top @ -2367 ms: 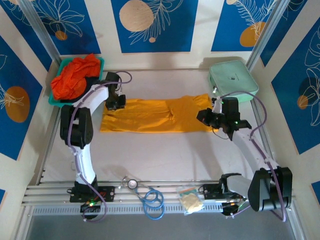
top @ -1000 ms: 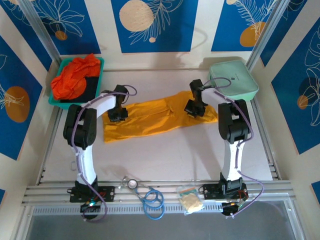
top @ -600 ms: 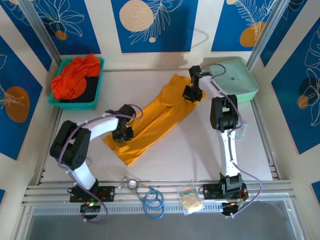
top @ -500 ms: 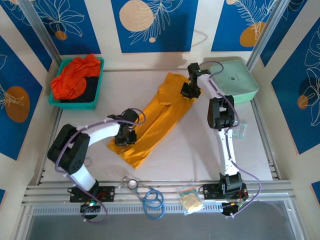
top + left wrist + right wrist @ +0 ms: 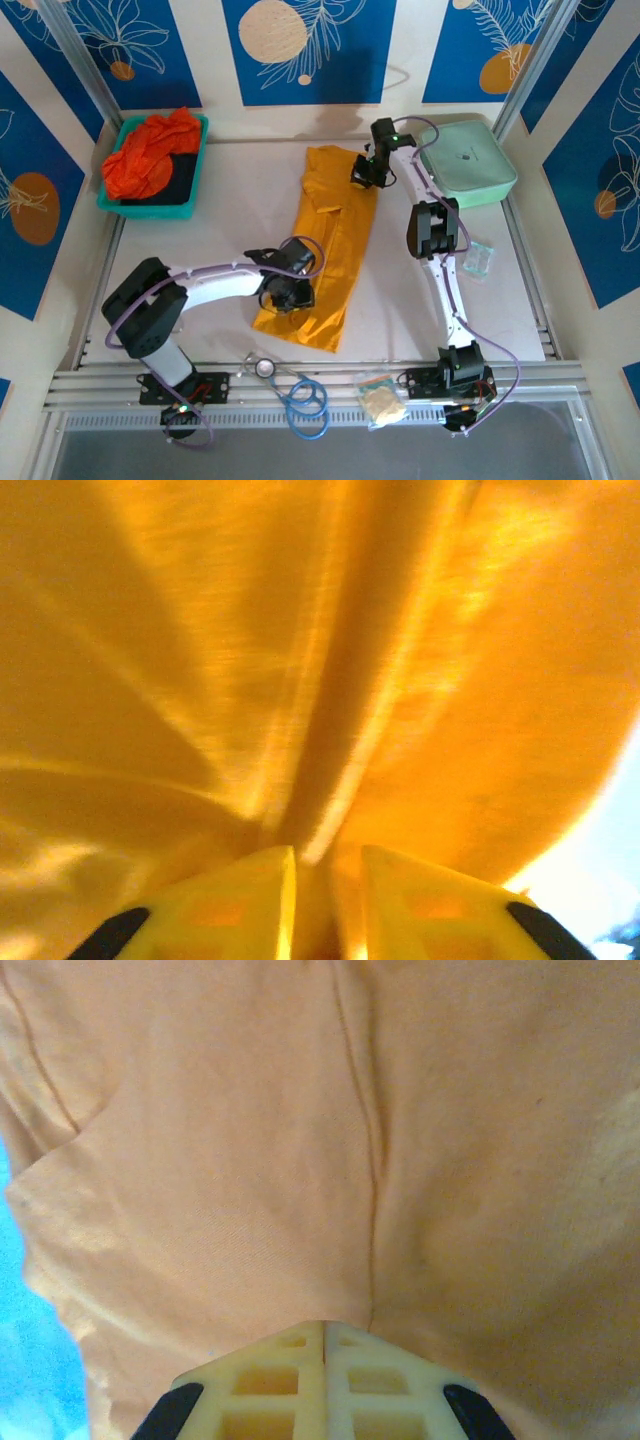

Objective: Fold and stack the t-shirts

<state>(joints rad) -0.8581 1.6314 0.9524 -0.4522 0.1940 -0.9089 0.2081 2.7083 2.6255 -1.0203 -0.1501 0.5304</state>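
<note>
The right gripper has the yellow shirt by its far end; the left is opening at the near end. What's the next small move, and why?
Probably close the left gripper on the near end: the yellow t-shirt lies as a long narrow strip, pinched at the far end only, so halving it looks due.

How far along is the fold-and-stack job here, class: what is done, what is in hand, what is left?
Done: the yellow tee lies folded into a long narrow strip. In hand: the right gripper pinches its far end; the left gripper is opening at the near end. Left: folding it shorter, then the red tees, crumpled in the tray; no stack yet.
</note>
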